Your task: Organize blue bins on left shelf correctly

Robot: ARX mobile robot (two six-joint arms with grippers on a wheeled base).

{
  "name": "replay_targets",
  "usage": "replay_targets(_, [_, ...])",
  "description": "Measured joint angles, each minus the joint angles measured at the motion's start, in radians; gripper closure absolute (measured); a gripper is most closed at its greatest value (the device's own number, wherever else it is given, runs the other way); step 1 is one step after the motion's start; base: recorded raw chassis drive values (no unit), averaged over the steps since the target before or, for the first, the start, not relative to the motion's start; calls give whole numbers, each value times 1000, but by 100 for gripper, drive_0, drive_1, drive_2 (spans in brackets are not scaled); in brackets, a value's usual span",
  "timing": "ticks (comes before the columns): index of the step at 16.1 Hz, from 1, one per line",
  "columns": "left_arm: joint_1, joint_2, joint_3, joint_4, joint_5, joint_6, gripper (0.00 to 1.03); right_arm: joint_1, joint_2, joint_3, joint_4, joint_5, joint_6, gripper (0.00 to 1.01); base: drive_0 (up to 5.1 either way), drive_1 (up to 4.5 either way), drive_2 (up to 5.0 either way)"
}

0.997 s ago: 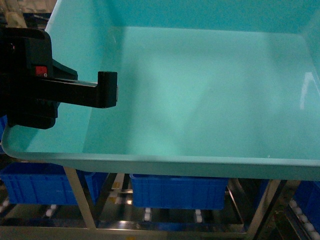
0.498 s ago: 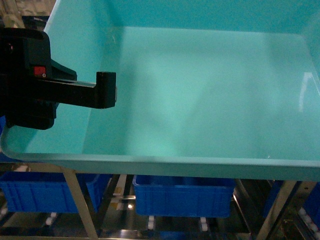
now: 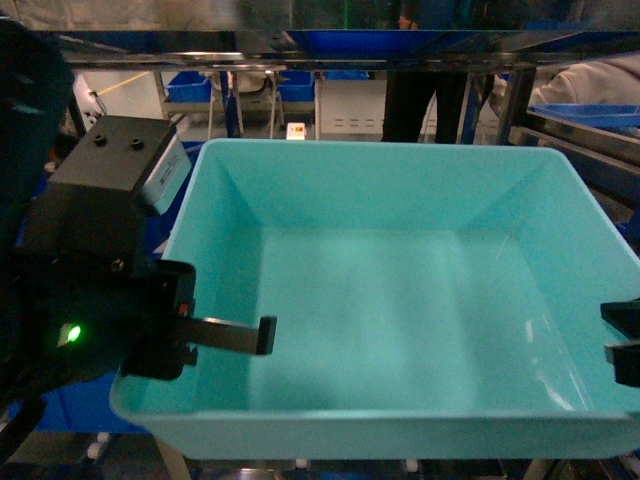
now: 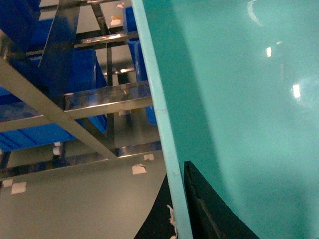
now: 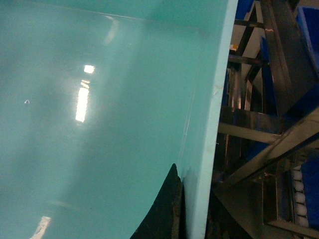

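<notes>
Bin (image 3: pixel 400 300) is held up between both arms, filling the middle of the head view, level and empty. Left gripper (image 3: pixel 225 335) pinches the bin's left wall: one finger hooks inside, the other is outside, rim between them in the left wrist view (image 4: pixel 164 149). Right gripper (image 3: pixel 625 345) sits at the bin's right rim, only its tip in view; the right wrist view shows a dark finger (image 5: pixel 167 209) against the inner wall, so it looks clamped on the wall too.

Shelf (image 4: pixel 99 102) rails and dark blue bins (image 4: pixel 75 79) lie below and beside the bin; rollers (image 5: pixel 299 191) show at the lower right of the right wrist view.

Step in hand, as I judge: carrying the bin to its slot. Keep both grips even, keep the bin level, clear the posts, land it square on the rollers.

No readable labels or writing.
</notes>
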Motion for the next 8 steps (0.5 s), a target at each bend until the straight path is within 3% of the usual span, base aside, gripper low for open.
replay_targets(1, [53, 138, 126, -18, 29, 51, 101, 6, 167, 154, -42, 3, -1, 99, 0, 0, 0])
replay_targets(8, [88, 223, 193, -29, 62, 81, 101, 24, 246, 240, -89, 8, -5, 99, 0, 0, 0])
